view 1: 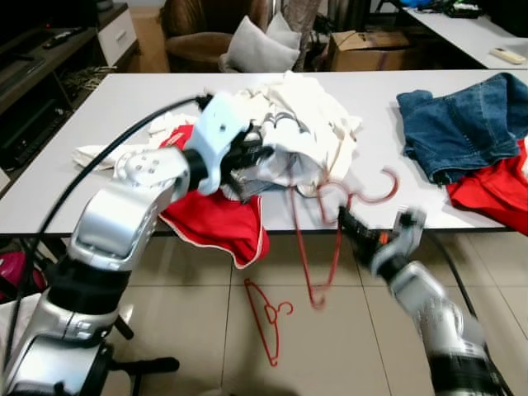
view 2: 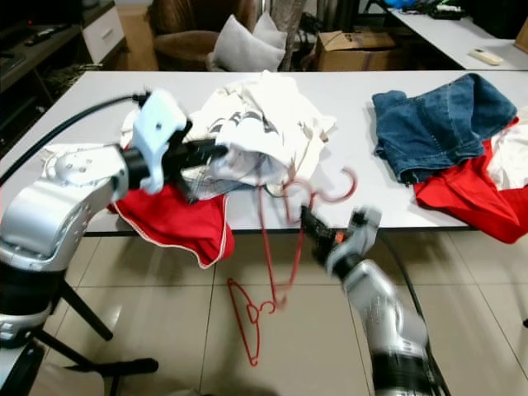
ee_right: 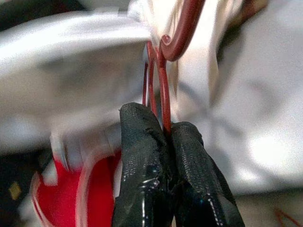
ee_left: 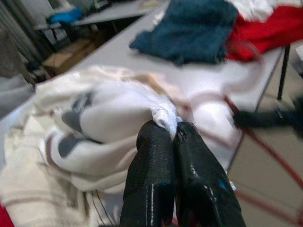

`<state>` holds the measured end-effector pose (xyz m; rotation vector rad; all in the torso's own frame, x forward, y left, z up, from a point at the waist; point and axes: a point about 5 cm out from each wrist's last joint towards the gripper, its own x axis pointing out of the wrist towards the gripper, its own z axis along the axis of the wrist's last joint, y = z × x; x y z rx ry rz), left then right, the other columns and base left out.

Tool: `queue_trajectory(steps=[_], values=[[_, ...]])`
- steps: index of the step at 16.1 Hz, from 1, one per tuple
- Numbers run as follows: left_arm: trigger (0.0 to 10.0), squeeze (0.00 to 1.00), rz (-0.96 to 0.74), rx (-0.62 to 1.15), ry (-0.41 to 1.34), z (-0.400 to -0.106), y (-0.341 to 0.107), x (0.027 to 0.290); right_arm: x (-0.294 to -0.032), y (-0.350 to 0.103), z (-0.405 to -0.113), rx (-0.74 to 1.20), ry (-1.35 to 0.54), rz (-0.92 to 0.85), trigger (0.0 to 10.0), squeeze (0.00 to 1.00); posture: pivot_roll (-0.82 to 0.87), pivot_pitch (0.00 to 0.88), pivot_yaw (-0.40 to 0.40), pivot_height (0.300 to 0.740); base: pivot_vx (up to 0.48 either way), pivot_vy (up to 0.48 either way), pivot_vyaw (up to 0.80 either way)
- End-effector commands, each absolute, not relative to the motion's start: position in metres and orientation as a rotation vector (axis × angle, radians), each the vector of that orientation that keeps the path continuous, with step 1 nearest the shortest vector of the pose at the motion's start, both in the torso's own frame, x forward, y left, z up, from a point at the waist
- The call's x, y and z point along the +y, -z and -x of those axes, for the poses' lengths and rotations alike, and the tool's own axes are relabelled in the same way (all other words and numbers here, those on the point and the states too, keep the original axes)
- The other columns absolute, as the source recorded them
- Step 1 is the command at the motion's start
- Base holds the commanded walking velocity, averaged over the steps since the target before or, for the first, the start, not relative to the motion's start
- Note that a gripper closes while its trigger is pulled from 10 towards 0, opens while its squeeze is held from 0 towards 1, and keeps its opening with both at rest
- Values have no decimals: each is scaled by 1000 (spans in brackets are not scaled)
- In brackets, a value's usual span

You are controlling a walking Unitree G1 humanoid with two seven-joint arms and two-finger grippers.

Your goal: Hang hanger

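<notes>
Left gripper (ee_left: 174, 137) is pinching the white shirt (view 1: 301, 124) near the tabletop's (view 1: 99, 177) front edge; right gripper (ee_right: 163, 125) is clamped on the red hanger (view 1: 318, 247) dangling off it.

Jeans (view 1: 464, 124) and a red cloth (view 1: 495, 191) lie at the worktop's (view 1: 107, 107) right edge, a box (view 1: 363, 48) beyond its far edge.

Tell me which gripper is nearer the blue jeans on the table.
Right. The right gripper hangs off the table's front edge, clamping a red hanger short of the jeans; the left gripper pinches the white shirt farther away.
</notes>
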<state>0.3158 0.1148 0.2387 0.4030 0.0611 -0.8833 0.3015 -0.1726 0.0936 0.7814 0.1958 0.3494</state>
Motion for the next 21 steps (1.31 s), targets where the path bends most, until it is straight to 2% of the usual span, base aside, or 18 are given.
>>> queue_trajectory(steps=[1,3,5,6,8,10,13,16,18,21], values=[[0,0,-435,74,896,-313,-238,116,-178,-104,-310,156,-318,-874,10000,0,-47,0,50,740,0,0,0],[0,0,-449,91,899,-311,-234,120,-180,-118,-325,145,-300,-1010,10000,0,-46,0,44,740,0,0,0],[0,0,-442,101,927,-307,-233,120,-176,-124,-333,136,-297,-1053,10000,0,-43,0,33,740,0,0,0],[0,0,-390,100,944,-304,-229,117,-170,-137,-340,60,-301,-1146,10000,0,-40,0,24,740,0,0,0],[0,0,-314,103,972,-301,-224,109,-162,-142,-346,26,-291,-1201,10000,0,-41,0,22,740,0,0,0],[0,0,-271,140,1014,-293,-209,96,-139,-148,-358,-2,-266,-1298,10000,0,-14,0,14,740,0,0,0],[0,0,-222,170,1019,-287,-201,87,-114,-159,-367,-41,-263,-1325,10000,0,8,0,14,740,0,0,0],[0,0,-196,192,1054,-277,-199,84,-118,-166,-376,-109,-173,-1413,10000,0,18,0,15,740,0,0,0],[0,0,-175,195,1071,-274,-199,80,-122,-171,-381,-143,-132,-1427,10000,0,21,0,15,740,0,0,0],[0,0,-108,177,1127,-268,-205,64,-112,-178,-389,-151,-100,-1399,10000,0,20,0,12,740,0,0,0]])
